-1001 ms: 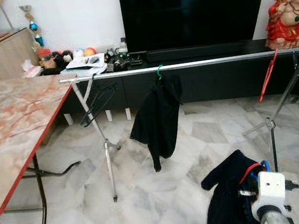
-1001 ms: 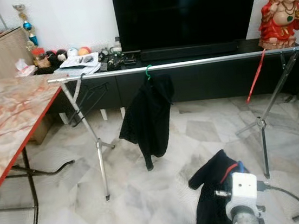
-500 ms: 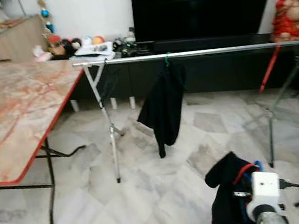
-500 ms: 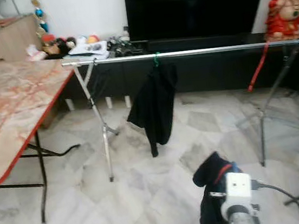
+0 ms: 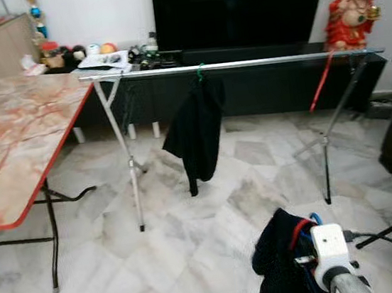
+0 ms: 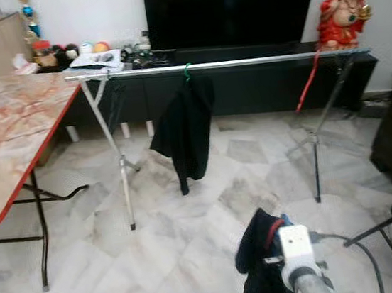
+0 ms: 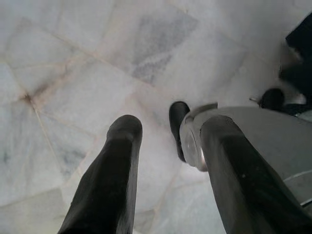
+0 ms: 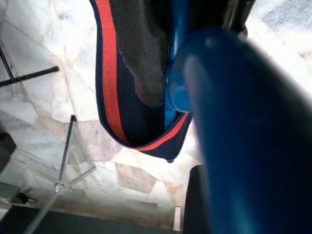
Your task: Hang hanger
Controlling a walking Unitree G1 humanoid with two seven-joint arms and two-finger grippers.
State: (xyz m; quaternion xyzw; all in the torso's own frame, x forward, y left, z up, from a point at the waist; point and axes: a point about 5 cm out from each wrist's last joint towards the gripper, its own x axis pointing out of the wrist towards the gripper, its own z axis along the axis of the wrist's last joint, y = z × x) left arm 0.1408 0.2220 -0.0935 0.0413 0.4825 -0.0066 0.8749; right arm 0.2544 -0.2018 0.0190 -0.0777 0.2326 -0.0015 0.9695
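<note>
One blue hanger [image 8: 171,73] carrying a dark garment [image 5: 282,264] is riding low at the robot's right, clamped in the right gripper [image 8: 161,92]; likely light but floppy, best held by its stiff neck. The left gripper [image 7: 165,146] is hanging spread and empty.

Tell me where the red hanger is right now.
The red hanger hangs near the right end of the metal rail, just below the red statue, well right of the black garment on its green hook.

Free rail [image 5: 264,61] between hung garment [image 5: 195,129], red hanger [image 5: 320,82]
</note>
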